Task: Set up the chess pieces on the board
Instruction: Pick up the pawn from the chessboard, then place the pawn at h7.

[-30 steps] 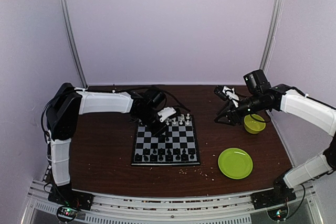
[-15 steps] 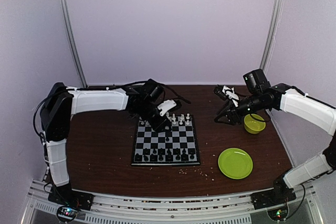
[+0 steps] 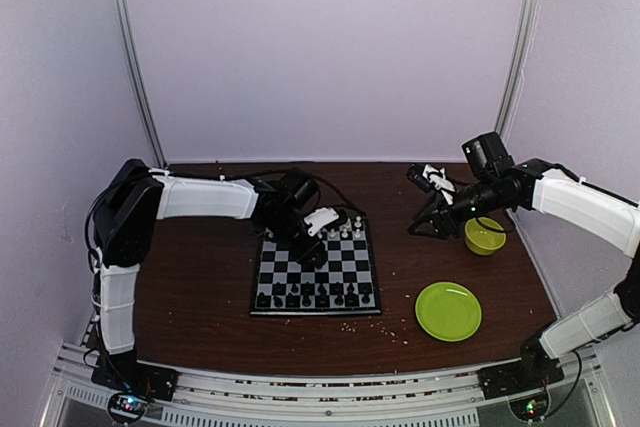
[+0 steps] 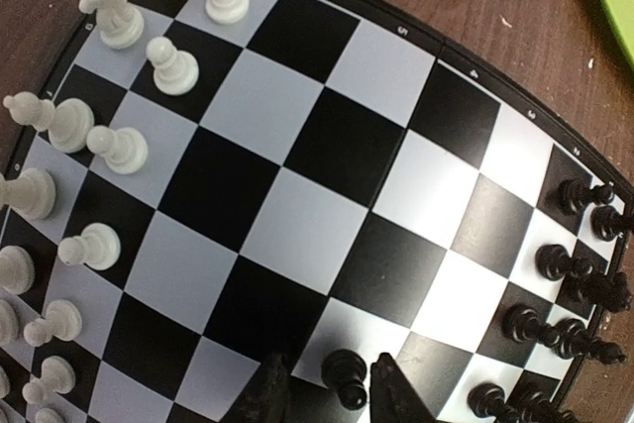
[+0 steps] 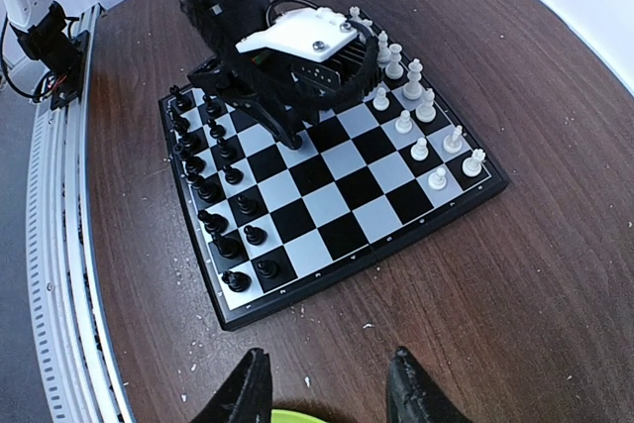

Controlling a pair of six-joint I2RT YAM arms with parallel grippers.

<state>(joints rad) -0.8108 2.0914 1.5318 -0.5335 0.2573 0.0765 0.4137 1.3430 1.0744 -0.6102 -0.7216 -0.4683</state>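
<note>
Dark wooden table (image 3: 200,267) bears glossy checkered board (image 3: 330,265).

one board (image 3: 335,269), one round green plate (image 3: 448,311) at near right, one green bowl (image 3: 484,236) at far right, one left arm (image 3: 200,197), one right arm (image 3: 585,207), over a dozen white chessmen (image 4: 170,64) at the board's far edge, and over a dozen black chessmen (image 5: 243,205) at its near edge, exact counts unclear.

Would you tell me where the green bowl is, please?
Top view: the green bowl sits far right, just beyond the green plate, right of the board.
</note>
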